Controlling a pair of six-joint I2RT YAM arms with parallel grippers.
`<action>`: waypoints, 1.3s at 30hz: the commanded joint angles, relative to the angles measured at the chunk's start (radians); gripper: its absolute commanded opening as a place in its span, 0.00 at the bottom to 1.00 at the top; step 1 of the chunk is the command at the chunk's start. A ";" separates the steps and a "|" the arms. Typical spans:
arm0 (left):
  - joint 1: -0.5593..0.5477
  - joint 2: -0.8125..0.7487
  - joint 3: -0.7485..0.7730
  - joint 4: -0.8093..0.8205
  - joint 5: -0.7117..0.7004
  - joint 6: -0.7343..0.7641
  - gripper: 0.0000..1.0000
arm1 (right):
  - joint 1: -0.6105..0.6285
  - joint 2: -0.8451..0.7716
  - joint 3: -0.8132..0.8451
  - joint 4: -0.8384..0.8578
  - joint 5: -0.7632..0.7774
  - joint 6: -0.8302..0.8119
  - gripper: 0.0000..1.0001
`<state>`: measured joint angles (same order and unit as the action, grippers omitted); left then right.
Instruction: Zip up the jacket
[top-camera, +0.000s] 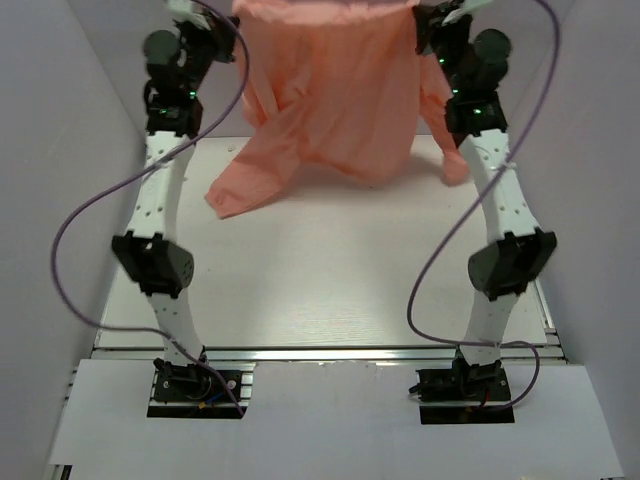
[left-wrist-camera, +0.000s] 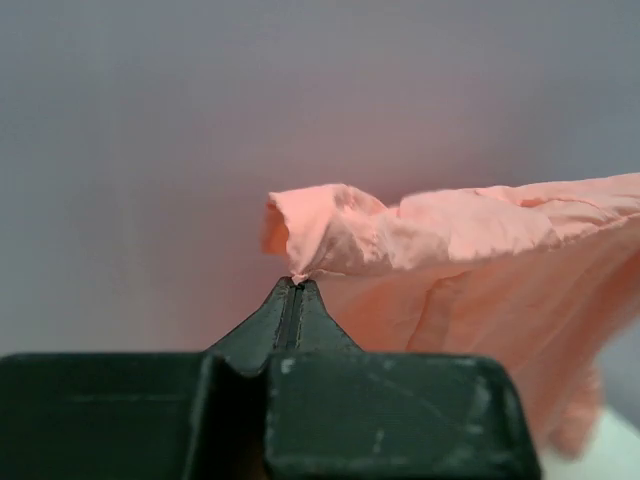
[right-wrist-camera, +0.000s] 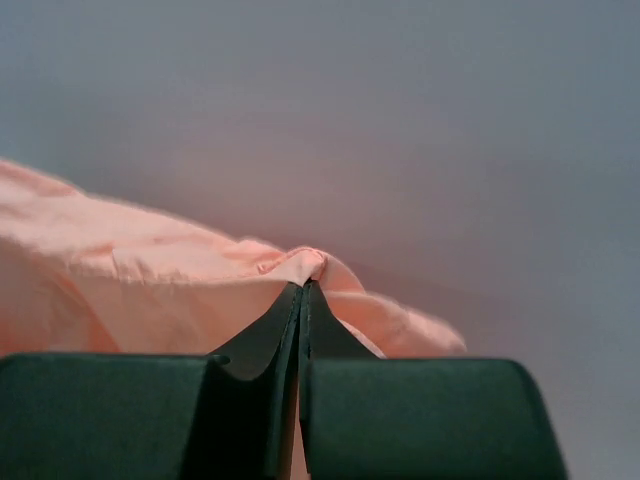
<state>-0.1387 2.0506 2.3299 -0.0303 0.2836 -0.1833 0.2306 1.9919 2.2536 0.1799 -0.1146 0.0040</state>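
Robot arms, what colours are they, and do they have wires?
The left arm and right arm have white links with rounded black joints and tiny green lights. A thin purple cable loops loosely along each one. The left gripper and right gripper are dark blocks with fingers tapering to a point.

white table (top-camera: 330, 290) between pale walls (top-camera: 40, 120); a metal rail (top-camera: 330, 353) along its near edge
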 joint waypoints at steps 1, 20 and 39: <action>-0.025 -0.263 -0.116 0.115 0.106 -0.036 0.00 | 0.001 -0.216 -0.092 0.194 -0.121 0.044 0.00; -0.252 -1.069 -1.834 -0.042 0.089 -0.409 0.98 | 0.044 -1.065 -1.803 0.002 0.248 0.298 0.89; -0.254 -0.650 -1.217 -0.258 -0.270 -0.262 0.98 | 0.046 -1.095 -1.465 -0.726 0.285 0.510 0.89</action>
<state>-0.3912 1.2480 1.0065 -0.2588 0.0902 -0.5068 0.2752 0.8581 0.8177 -0.3859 0.2379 0.4519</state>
